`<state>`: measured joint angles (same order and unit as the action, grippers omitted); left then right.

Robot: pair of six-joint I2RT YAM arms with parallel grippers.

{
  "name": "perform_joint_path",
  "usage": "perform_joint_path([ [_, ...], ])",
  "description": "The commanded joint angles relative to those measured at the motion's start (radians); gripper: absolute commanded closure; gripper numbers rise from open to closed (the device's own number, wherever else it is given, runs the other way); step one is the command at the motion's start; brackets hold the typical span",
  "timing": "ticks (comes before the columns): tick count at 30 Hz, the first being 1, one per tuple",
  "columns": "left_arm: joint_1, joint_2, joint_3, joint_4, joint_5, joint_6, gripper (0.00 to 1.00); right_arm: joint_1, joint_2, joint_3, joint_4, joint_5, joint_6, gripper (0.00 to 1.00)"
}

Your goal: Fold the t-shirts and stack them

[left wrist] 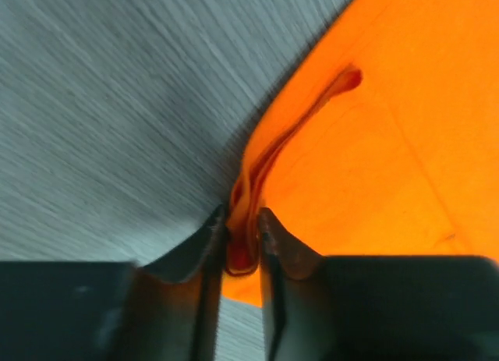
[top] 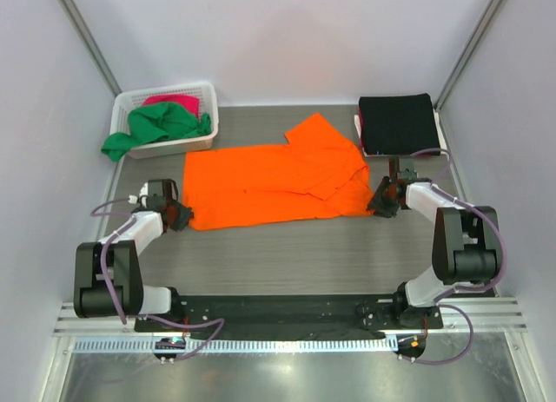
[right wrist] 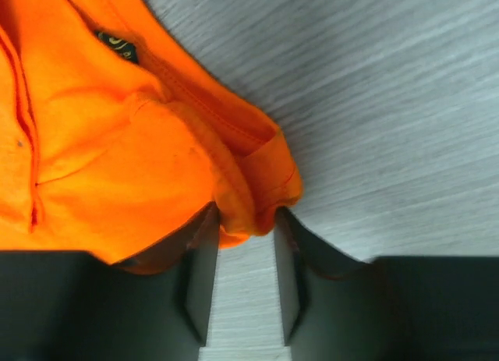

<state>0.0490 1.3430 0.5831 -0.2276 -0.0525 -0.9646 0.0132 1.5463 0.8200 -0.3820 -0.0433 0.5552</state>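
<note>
The orange t-shirt (top: 269, 185) lies spread on the table, partly folded, with one sleeve (top: 314, 130) pointing to the back. My left gripper (top: 182, 215) is at its near left corner, shut on a pinched ridge of orange cloth (left wrist: 257, 174), as the left wrist view (left wrist: 242, 236) shows. My right gripper (top: 380, 202) is at the shirt's right edge, and in the right wrist view (right wrist: 245, 221) a bunched orange hem (right wrist: 249, 197) sits between its fingertips. A folded black t-shirt (top: 398, 122) lies at the back right. Green (top: 161, 124) and pink (top: 178, 101) t-shirts sit in the basket.
A white lattice basket (top: 178, 147) stands at the back left, with the green shirt hanging over its left side. The grey wood-grain table (top: 287, 254) is walled by white panels on three sides. Both arm bases sit at the near edge.
</note>
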Motion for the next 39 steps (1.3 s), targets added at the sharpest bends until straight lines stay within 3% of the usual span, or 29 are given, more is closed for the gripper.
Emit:
perform_joint_path([
  [1,0.0,0.045,0.015,0.022,0.009,-0.01,0.78,-0.001,0.028,0.017,0.042,0.023,0.002,0.67],
  [2,0.002,0.045,0.021,0.017,0.016,-0.019,0.92,0.001,0.032,0.028,0.035,0.026,0.0,0.73],
  [3,0.0,0.033,0.03,0.01,0.023,-0.023,0.97,-0.001,0.034,0.057,0.026,0.029,-0.003,0.82],
  [6,0.0,0.004,0.121,-0.111,0.023,-0.022,1.0,-0.001,0.02,0.157,-0.044,0.028,-0.015,0.97],
  [11,0.018,-0.047,0.407,-0.376,-0.023,0.064,1.0,0.001,-0.076,0.373,-0.254,0.109,-0.055,0.99],
  [14,0.067,-0.105,0.451,-0.467,-0.007,0.095,1.0,0.001,-0.159,0.426,-0.351,0.129,-0.057,0.99],
  [18,0.115,-0.197,0.379,-0.523,0.011,0.096,1.0,0.001,-0.279,0.244,-0.39,0.088,-0.011,0.99],
  [23,0.135,-0.376,0.129,-0.549,0.011,0.006,1.0,-0.001,-0.438,-0.046,-0.367,0.007,0.095,0.99],
  [26,0.164,-0.444,0.007,-0.552,0.034,-0.054,1.0,0.001,-0.524,-0.123,-0.363,-0.016,0.136,0.99],
  [30,0.163,-0.548,-0.017,-0.623,0.02,-0.111,0.98,-0.001,-0.626,-0.203,-0.4,-0.039,0.19,0.97],
  [33,0.164,-0.603,0.023,-0.708,-0.027,-0.155,0.96,-0.001,-0.696,-0.223,-0.437,-0.05,0.225,0.86],
  [34,0.164,-0.646,0.029,-0.754,-0.035,-0.164,0.92,-0.001,-0.718,-0.231,-0.443,-0.064,0.25,0.74],
  [36,0.164,-0.692,0.044,-0.798,-0.053,-0.175,0.86,-0.001,-0.773,-0.246,-0.481,-0.079,0.262,0.59],
  [37,0.164,-0.731,0.052,-0.838,-0.053,-0.175,0.72,0.001,-0.793,-0.248,-0.5,-0.079,0.273,0.45],
  [38,0.164,-0.746,0.06,-0.869,-0.047,-0.174,0.57,-0.001,-0.814,-0.246,-0.517,-0.076,0.276,0.19],
  [39,0.164,-0.76,0.073,-0.889,-0.049,-0.169,0.39,0.001,-0.839,-0.233,-0.559,-0.069,0.281,0.06],
])
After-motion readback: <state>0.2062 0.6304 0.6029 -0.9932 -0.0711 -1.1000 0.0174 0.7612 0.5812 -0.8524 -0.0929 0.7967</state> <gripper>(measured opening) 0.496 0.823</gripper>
